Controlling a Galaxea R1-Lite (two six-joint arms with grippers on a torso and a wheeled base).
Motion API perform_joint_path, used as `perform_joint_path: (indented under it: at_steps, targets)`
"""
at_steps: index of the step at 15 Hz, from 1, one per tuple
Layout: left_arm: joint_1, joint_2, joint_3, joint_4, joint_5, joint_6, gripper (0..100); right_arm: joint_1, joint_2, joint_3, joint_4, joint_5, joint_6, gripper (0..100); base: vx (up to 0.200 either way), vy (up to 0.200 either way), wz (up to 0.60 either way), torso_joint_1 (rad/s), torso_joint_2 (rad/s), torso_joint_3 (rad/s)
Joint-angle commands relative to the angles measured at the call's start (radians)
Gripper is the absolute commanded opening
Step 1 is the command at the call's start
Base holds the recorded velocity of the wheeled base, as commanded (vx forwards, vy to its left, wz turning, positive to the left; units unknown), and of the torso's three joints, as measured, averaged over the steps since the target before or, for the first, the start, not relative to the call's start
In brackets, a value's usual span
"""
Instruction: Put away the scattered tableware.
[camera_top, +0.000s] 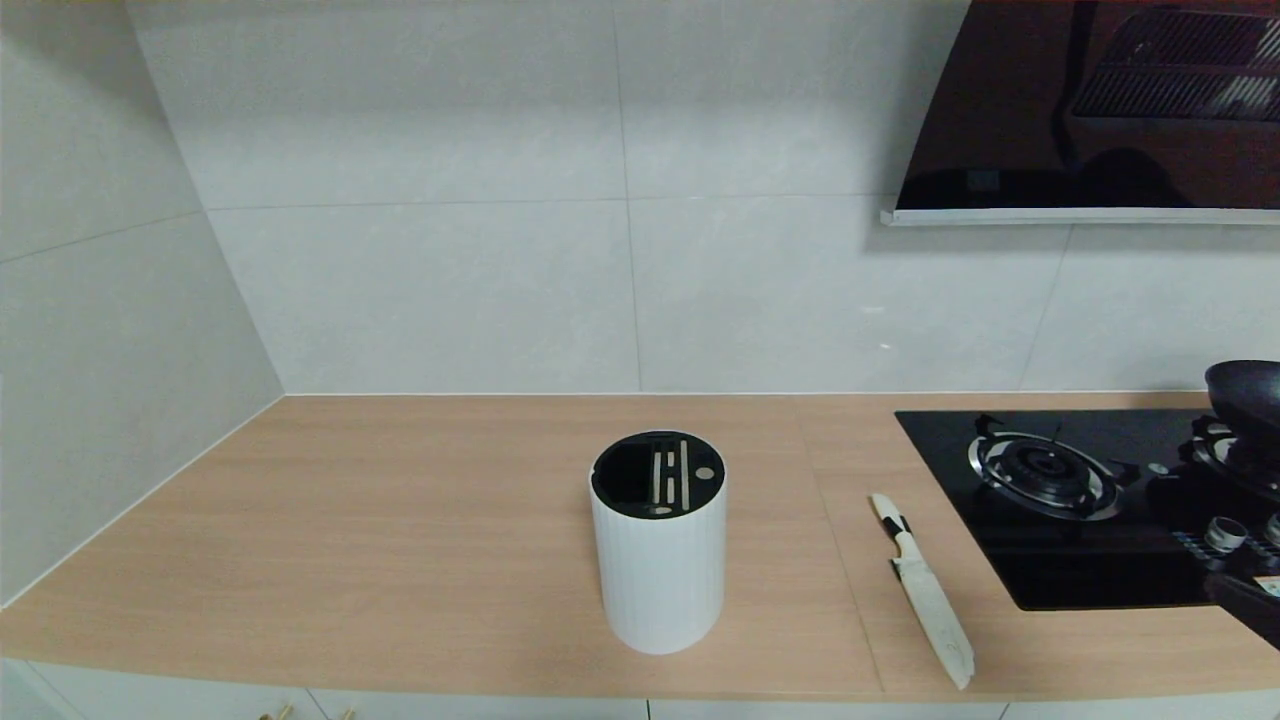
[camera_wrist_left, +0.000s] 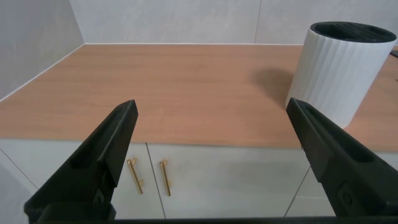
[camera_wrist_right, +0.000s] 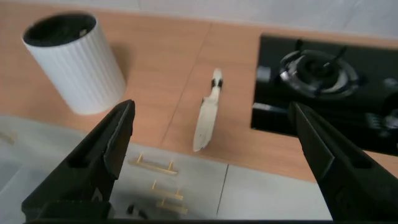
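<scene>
Wood-grain countertop (camera_top: 400, 520) runs beneath a grey tiled wall (camera_top: 420, 280) and meets a side wall at the robot's left. A white ribbed holder (camera_top: 658, 560) with a black slotted top stands upright near the front edge. The knife (camera_top: 925, 590) lies flat between the holder and the black gas hob (camera_top: 1090, 540), touching neither, with its handle toward the wall and its tip toward the front edge. A dark pan (camera_top: 1245, 395) sits on the far burner under a dark hood (camera_top: 1090, 110). White cabinet doors with gold handles (camera_wrist_left: 149, 177) sit below the counter. Left gripper (camera_wrist_left: 214, 162) and right gripper (camera_wrist_right: 214, 165) both hang before the counter edge, jaws spread wide, holding nothing.
</scene>
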Motion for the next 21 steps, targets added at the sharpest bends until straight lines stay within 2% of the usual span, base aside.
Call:
perform_joint_path:
  at_steps: [1,4,11,14,17,21]
  targets:
    - [0.0,0.0,0.0,-0.001,0.001,0.0,100,0.015,0.409,-0.071,-0.11,-0.001,-0.007,100,0.0,0.0,0.0,0.0,0.0,0.0]
    - [0.0,0.0,0.0,-0.001,0.001,0.0,100,0.036,0.708,-0.071,-0.334,0.003,-0.004,100,0.0,0.0,0.0,0.0,0.0,0.0]
    - [0.0,0.0,0.0,0.0,0.001,0.0,100,0.094,1.129,-0.138,-0.533,-0.027,-0.005,100,0.0,0.0,0.0,0.0,0.0,0.0]
    - [0.0,0.0,0.0,0.0,-0.001,0.0,100,0.104,1.353,-0.172,-0.711,-0.101,-0.007,100,0.0,0.0,0.0,0.0,0.0,0.0]
    - [0.0,0.0,0.0,0.0,0.001,0.0,100,0.11,1.445,-0.183,-0.824,-0.136,-0.002,100,0.0,0.0,0.0,0.0,0.0,0.0]
    - [0.0,0.0,0.0,0.0,0.001,0.0,100,0.145,1.494,-0.25,-0.826,-0.248,0.07,100,0.0,0.0,0.0,0.0,0.0,0.0]
